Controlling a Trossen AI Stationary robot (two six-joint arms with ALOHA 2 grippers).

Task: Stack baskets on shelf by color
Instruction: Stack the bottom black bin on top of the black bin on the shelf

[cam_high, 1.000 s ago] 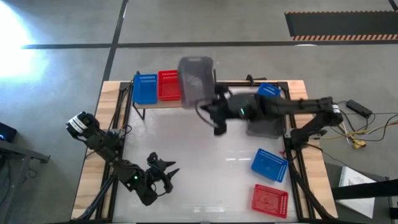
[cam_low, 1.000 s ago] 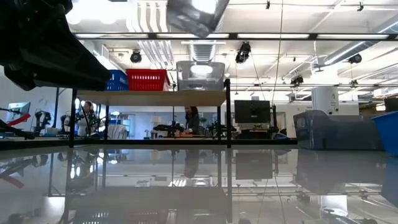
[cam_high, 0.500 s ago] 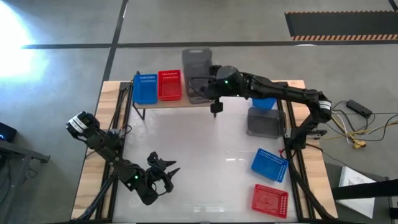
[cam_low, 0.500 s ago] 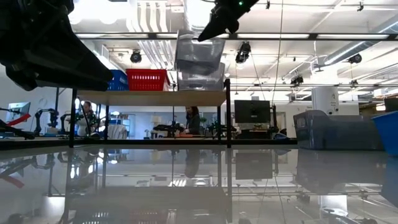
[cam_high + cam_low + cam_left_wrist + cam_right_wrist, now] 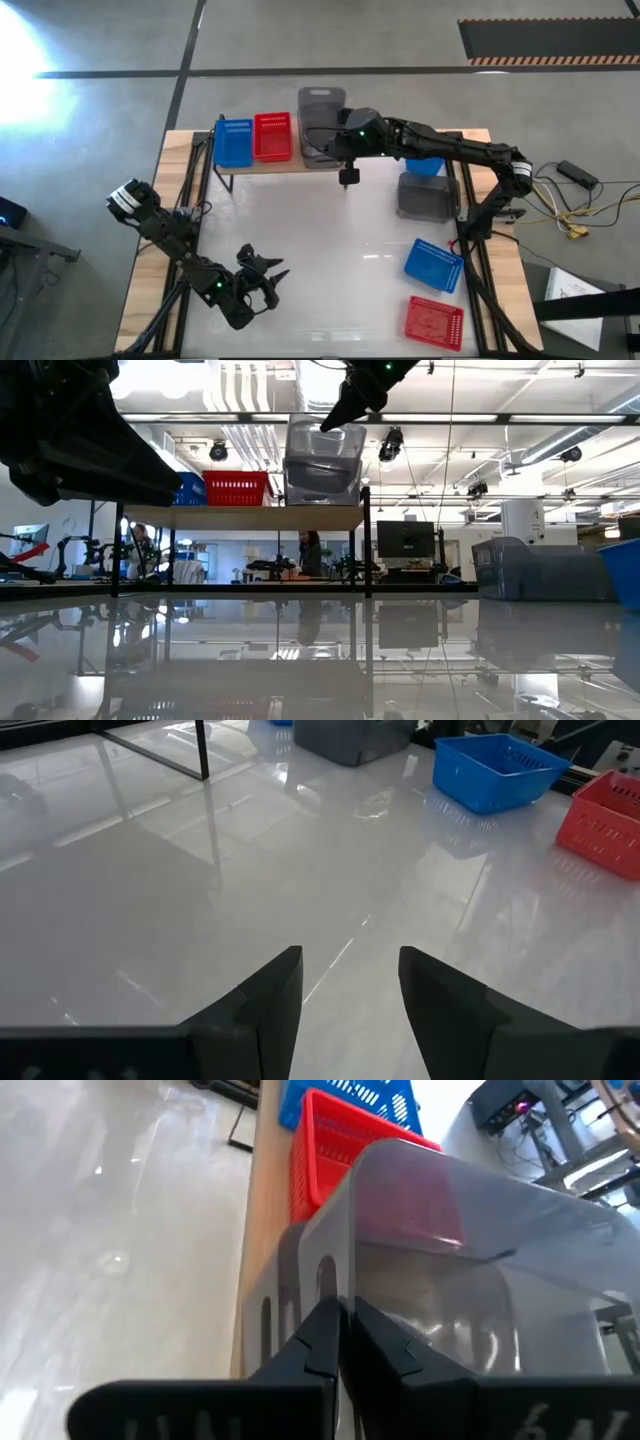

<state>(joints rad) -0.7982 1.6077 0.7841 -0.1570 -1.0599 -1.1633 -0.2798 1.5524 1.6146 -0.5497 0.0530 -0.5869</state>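
Observation:
The shelf (image 5: 262, 164) stands at the table's far edge, holding a blue basket (image 5: 233, 143), a red basket (image 5: 272, 137) and a grey basket (image 5: 322, 484) side by side. My right gripper (image 5: 345, 152) reaches over the shelf's right end, shut on a second grey basket (image 5: 320, 108), which sits right over the grey one (image 5: 285, 1285) on the plank. My left gripper (image 5: 262, 279) waits open above the table's near left part, touching nothing. My right gripper pinches the upper grey basket by its near short wall, at the rim (image 5: 345, 1295), one finger on each side of the wall. The fingers (image 5: 345, 408) slant down from above and the right side. The basket (image 5: 322, 442) is slightly tilted, its bottom at the lower grey basket's mouth.
On the table's right side lie a grey basket (image 5: 425, 197) with a blue one (image 5: 428, 166) behind it, another blue basket (image 5: 433, 264) and a red basket (image 5: 434, 320). Bare white tabletop (image 5: 320, 250) spreads between the shelf and my left gripper.
My right gripper has carried the grey basket from above the table toward the far edge and down onto the shelf's right end. The basket has gone from high and tipped to nearly level, over the grey basket on the shelf.

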